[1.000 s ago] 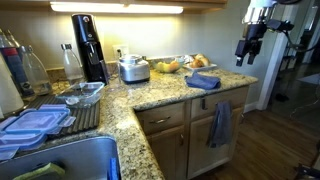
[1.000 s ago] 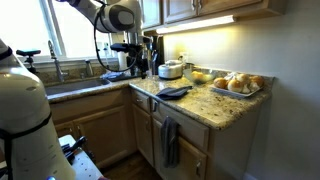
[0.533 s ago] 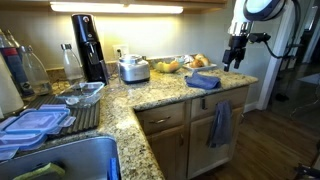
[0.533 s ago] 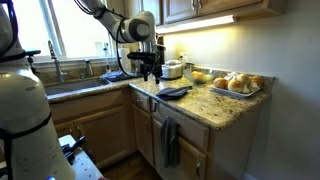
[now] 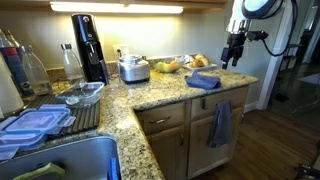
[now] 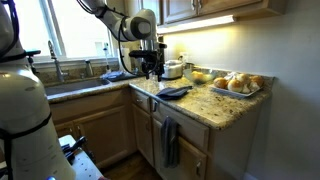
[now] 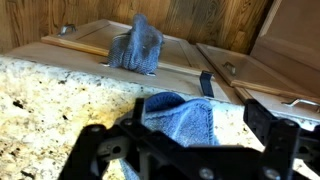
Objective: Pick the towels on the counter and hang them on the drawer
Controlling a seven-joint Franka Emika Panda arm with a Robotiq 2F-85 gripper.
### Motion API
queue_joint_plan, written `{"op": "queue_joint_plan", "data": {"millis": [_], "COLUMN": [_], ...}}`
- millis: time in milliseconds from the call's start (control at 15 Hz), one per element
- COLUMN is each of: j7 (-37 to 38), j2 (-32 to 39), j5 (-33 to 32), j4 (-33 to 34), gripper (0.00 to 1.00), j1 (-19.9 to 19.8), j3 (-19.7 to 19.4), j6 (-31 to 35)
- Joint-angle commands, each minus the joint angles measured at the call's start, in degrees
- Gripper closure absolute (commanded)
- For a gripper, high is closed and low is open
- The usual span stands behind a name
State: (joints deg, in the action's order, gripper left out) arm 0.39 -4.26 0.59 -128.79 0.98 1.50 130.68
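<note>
One blue towel point(image 5: 203, 81) lies crumpled on the granite counter point(image 5: 160, 92) near its front edge; it also shows in an exterior view point(image 6: 175, 92) and in the wrist view point(image 7: 185, 118). A second blue towel point(image 5: 220, 125) hangs from the handle of the drawer point(image 5: 232, 99) below; it shows in the other views too point(image 6: 170, 142) point(image 7: 137, 48). My gripper point(image 5: 233, 57) hovers above the counter just beyond the lying towel, apart from it. In the wrist view the gripper point(image 7: 185, 145) is open and empty, with the towel between its fingers below.
A black soda maker point(image 5: 88, 45), a rice cooker point(image 5: 133, 68), a fruit bowl point(image 5: 168, 66) and a tray of bread point(image 6: 238, 85) stand at the back. A dish rack with blue-lidded containers point(image 5: 38, 121) and a sink point(image 5: 70, 160) lie further along the counter.
The arm has swung in and is still well above the counter, just beyond the lying towel. In the last half second it barely moved.
</note>
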Motion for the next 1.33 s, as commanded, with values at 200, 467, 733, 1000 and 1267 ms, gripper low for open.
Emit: {"op": "queue_joint_plan", "data": {"millis": [200,467,733,1000,1267], "j7": [3.2,6.9,12.5,19.9,22.3], "j2": [6.0,12.8,18.5,23.3,27.9], "j5": [0.6,-0.7,-4.6,-10.3,-11.2], "j4": [3.8,8.9,13.4,18.5,22.8], "gripper": [0.0,0.0,0.0,0.0,0.0], "j1": [1.0,1.3,2.5,4.5,5.7], "j3": [1.0,1.2,-0.6,-3.3,-5.0], "j6": [8.1,12.4,14.2,12.4,11.2]}}
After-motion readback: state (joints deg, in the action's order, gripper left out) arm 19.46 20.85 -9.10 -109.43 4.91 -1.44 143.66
